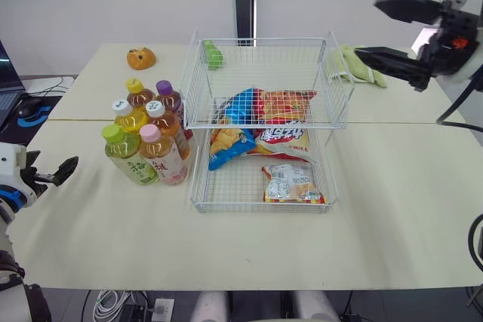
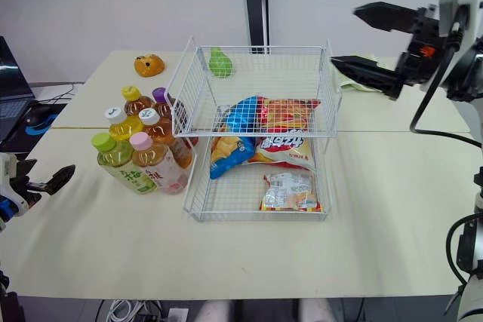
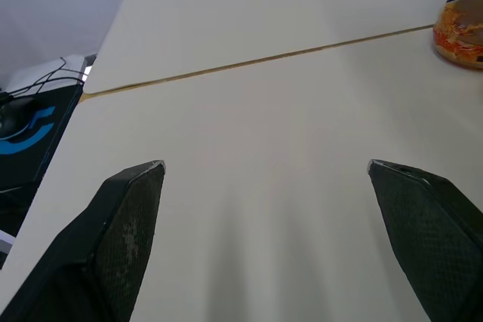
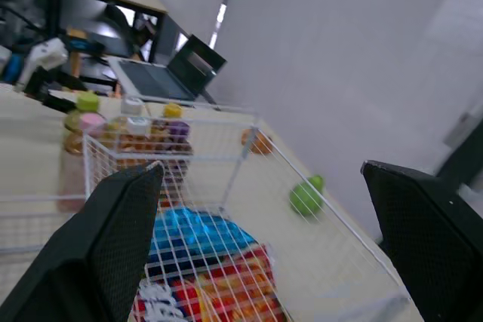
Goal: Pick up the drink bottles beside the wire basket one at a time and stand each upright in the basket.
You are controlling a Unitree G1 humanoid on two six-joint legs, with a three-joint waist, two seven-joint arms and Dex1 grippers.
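Starting the first pick: all six drink bottles (image 1: 147,137) stand clustered on the counter (image 1: 113,224) against the wire basket's (image 1: 198,84) left side, none inside. I judge the left claw (image 1: 54,167), gaping wide just left of the green-capped bottle (image 1: 128,157), best placed to reach it. The right claw (image 1: 367,28), also wide, hangs raised beyond the basket's far right.

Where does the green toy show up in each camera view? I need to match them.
Left eye view: green toy just behind the wire basket, near its back left corner.
Right eye view: green toy at that same back left corner, seen through the wires.
Right wrist view: green toy beyond the basket's wire wall.
Shared landmark: the wire basket.
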